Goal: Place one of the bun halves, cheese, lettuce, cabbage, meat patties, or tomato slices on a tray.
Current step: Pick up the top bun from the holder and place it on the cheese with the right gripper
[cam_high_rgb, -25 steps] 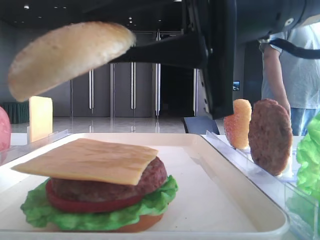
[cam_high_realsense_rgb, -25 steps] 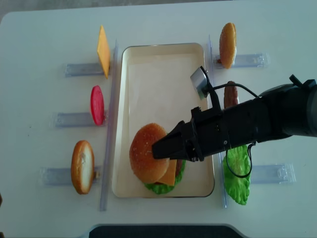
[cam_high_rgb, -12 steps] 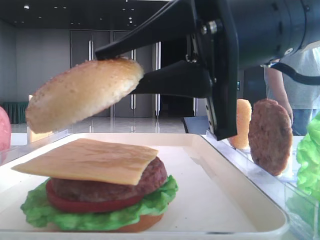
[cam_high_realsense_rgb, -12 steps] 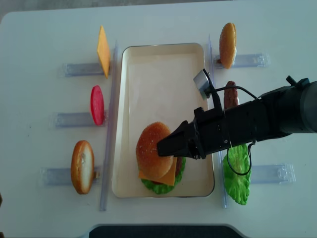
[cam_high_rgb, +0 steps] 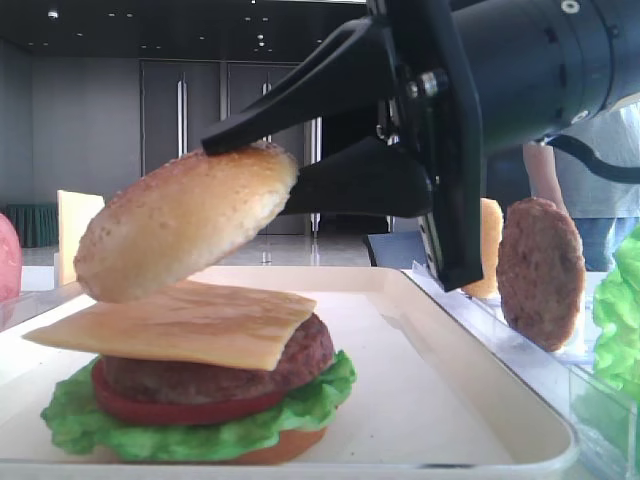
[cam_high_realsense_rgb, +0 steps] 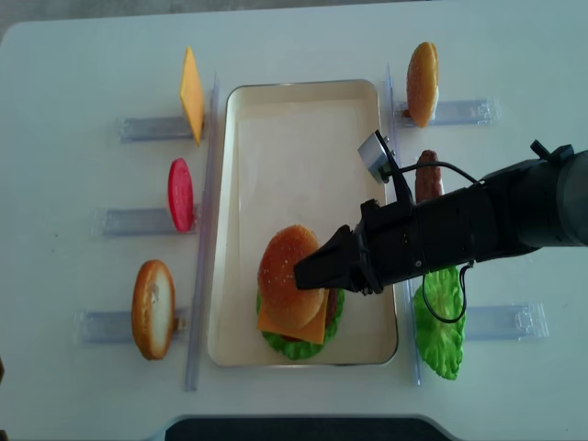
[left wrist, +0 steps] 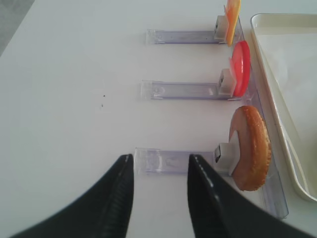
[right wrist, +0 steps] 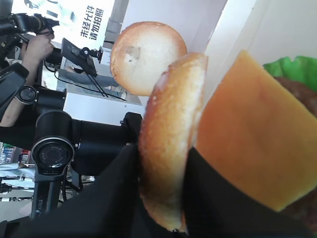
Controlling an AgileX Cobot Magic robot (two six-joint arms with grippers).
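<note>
**Bun top comes down toward the cheese**

The right tool (cam_high_realsense_rgb: 308, 273), closed on the domed bun top (cam_high_rgb: 185, 220), is lower now than a second ago. In the low exterior view the bun drops from near the top of the picture until its tilted lower edge sits just above, perhaps touching, the cheese slice (cam_high_rgb: 175, 320) of the stack. In the overhead view the bun and tool shift rightward across the tray (cam_high_realsense_rgb: 276, 138), so the bun lies more squarely over the stack and more cheese shows at its near-left edge.
</note>
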